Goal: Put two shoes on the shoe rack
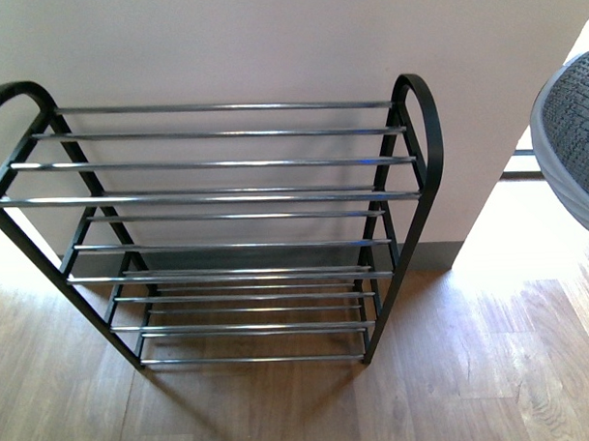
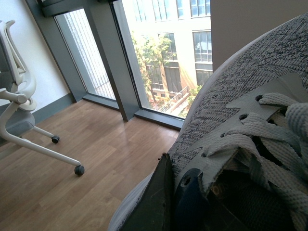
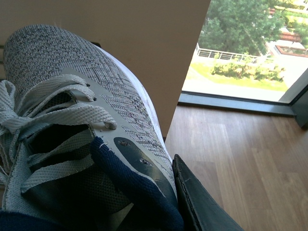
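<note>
Well, both pincers have a shoe. On my left wrist feed the left pincer (image 2: 166,192) is pinching the left-hand sneaker (image 2: 240,110) at its collar. One dark finger (image 2: 156,202) lies flat against the outside of the grey knit, right beside the navy lining. The other finger is hidden by the shoe, so I read the grip from that contact. The pale laces (image 2: 269,144) start just past the pincer, and the knit upper runs on away from it. Beyond the pincer and well apart from it, a white office chair (image 2: 17,103) stands on castors on the wood floor (image 2: 96,159), with a tall window (image 2: 159,53) further off.

My right wrist feed shows much the same. The right pincer (image 3: 168,183) is clamped on the right-hand sneaker (image 3: 72,77) at the collar, with one black finger (image 3: 202,202) pressed along the outer side next to the navy lining. Its partner is out of sight. The toe points away from the pincer toward a beige wall (image 3: 144,48), and the edge of the white sole shows along the far side.

On the front feed neither pincer shows. The shoe rack (image 1: 215,165) stands on the floor against the wall, its chrome bars running between black end frames. A grey knit toe (image 1: 572,133) with a pale sole pokes in at the right edge, raised off the floor and apart from the rack's right arch. I cannot tell from that feed which sneaker it is. Neither shoe is on the rack yet.
</note>
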Robot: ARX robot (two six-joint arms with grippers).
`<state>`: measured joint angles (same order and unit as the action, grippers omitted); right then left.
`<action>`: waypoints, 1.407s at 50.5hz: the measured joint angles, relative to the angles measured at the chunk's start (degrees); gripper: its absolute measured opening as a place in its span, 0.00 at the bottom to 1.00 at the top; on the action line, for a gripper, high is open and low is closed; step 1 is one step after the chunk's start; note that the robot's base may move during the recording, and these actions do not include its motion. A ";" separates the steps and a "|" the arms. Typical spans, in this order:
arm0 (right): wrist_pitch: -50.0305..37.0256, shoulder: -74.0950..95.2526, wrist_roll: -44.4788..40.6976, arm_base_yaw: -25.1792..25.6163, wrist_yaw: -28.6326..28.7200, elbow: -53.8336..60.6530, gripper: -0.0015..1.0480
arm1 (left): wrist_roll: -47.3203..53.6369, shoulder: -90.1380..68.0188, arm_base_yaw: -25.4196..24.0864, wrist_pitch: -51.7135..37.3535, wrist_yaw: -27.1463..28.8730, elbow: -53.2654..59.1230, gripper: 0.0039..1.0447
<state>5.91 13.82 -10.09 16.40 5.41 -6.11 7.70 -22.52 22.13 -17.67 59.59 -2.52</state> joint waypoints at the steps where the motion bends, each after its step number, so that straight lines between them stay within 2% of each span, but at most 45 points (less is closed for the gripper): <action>1: 0.00 0.00 0.00 0.00 0.00 0.00 0.01 | 0.02 0.00 0.00 0.00 -0.02 0.00 0.01; 21: -0.04 -0.11 0.13 0.11 0.31 0.00 0.01 | 0.00 0.02 0.00 0.00 0.02 0.00 0.01; 24: -6.67 -1.62 2.73 1.53 7.08 2.38 0.01 | 0.02 0.02 0.00 0.00 0.00 0.00 0.01; 26: -8.02 -1.64 2.78 0.59 8.28 2.67 0.01 | 0.02 0.02 0.00 0.00 0.00 0.00 0.01; 30: -7.65 1.77 2.56 -4.20 5.64 1.16 0.01 | 0.02 0.02 0.00 0.00 0.00 0.00 0.01; 32: -9.33 6.25 2.36 -8.22 1.86 0.74 0.01 | 0.00 0.02 0.00 0.00 -0.02 0.00 0.01; 37: -14.91 17.73 2.64 -15.06 -2.40 -1.27 0.01 | 0.00 0.02 0.00 0.00 0.00 0.00 0.01; 43: -18.93 28.76 3.04 -19.54 -6.12 -5.31 0.01 | 0.02 0.02 0.00 0.00 -0.02 0.00 0.01; 54: -22.62 44.54 4.33 -25.49 -10.60 -12.83 0.01 | 0.00 0.02 0.00 0.00 0.00 0.00 0.01; 71: -22.58 66.23 10.60 -30.88 -15.47 -27.12 0.01 | 0.02 0.02 0.00 0.00 0.00 0.00 0.01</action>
<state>-16.67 80.05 0.51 -14.48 -10.07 -33.23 7.73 -22.50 22.13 -17.67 59.59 -2.52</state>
